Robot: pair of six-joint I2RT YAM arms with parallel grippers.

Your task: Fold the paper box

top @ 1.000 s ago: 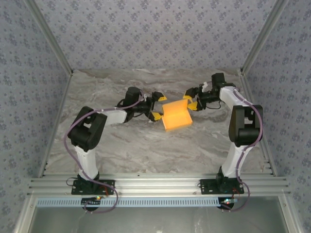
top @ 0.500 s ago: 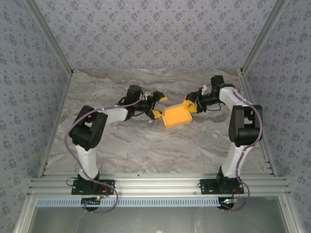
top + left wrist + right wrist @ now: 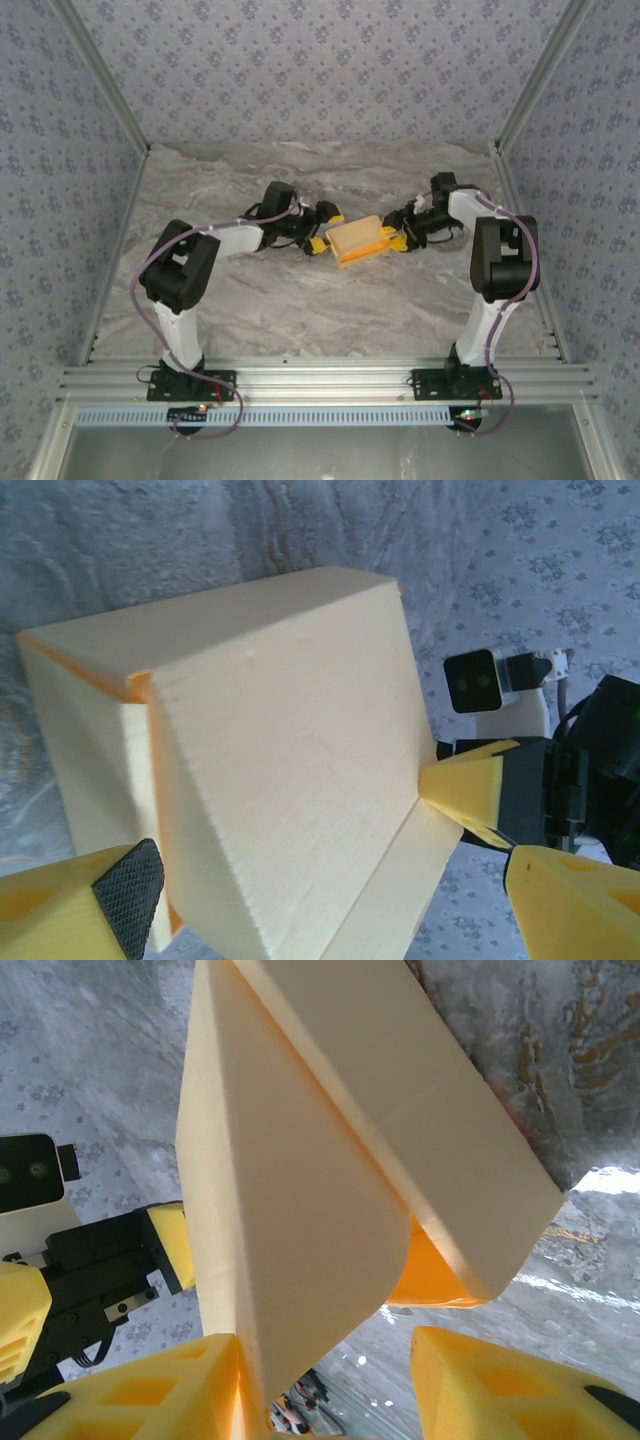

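Note:
The orange-yellow paper box (image 3: 358, 240) lies on the marble table between the two arms, its panels folded up into a low block. My left gripper (image 3: 323, 230) is at its left end and my right gripper (image 3: 399, 237) at its right end. In the left wrist view the paper box (image 3: 270, 730) sits between the wide open jaws of the left gripper (image 3: 340, 905); the padded finger (image 3: 125, 885) is by its edge and the other stands apart. In the right wrist view a flap of the paper box (image 3: 290, 1220) lies against one finger of the right gripper (image 3: 330, 1395), with a gap to the other.
Patterned walls close in the marble table (image 3: 300, 310) at the back and both sides. An aluminium rail (image 3: 320, 380) carrying the arm bases runs along the near edge. Bare tabletop lies in front of and behind the box.
The box has gone from an open V-shaped sheet to a folded-up block and shifted slightly left. Both grippers have closed in on its ends, and the right jaws have narrowed.

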